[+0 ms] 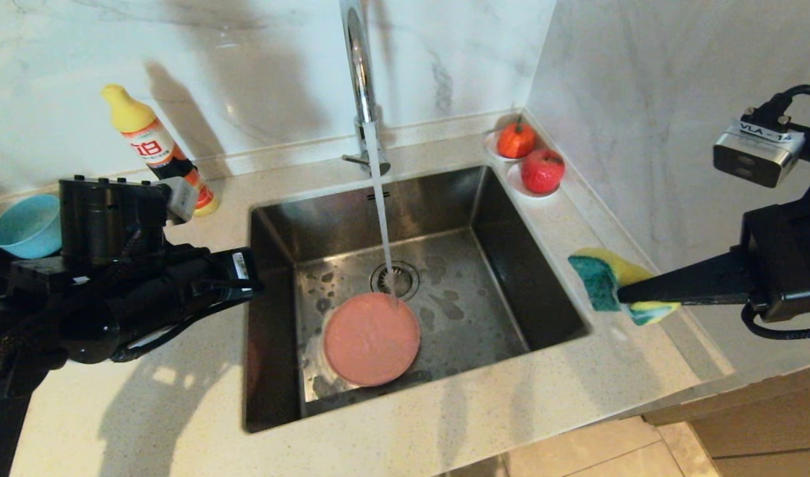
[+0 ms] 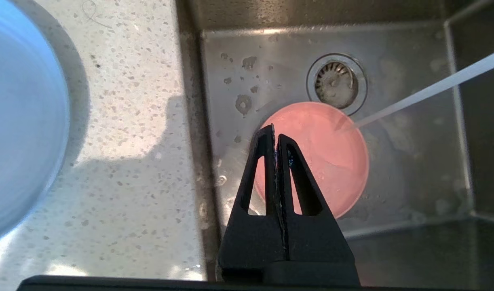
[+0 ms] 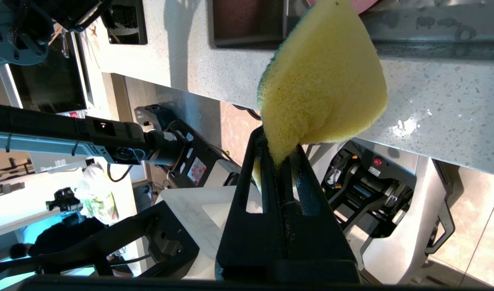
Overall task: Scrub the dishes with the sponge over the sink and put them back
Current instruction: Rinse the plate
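Nearest, at nine o'clock, the left gripper (image 2: 275, 139) hangs pinched empty; the right gripper (image 3: 280, 155), three o'clock, squeezes the spongy yellow sponge (image 3: 326, 76). A round pink plate (image 1: 371, 338) lies flat in the steel sink (image 1: 498, 218).

Tap (image 1: 360, 73) top cut off — pale plate (image 2: 16, 121) blurred, half out of frame.

**Plate in sink, sponge held off to right**

Pink plate (image 1: 371, 339) flat on sink (image 1: 279, 265) floor, next to drain, tap stream hitting its rim. Teal bowl (image 1: 26, 225) upright on counter, left. Yellow/green sponge (image 1: 610, 283) squeezed, held above right counter edge.
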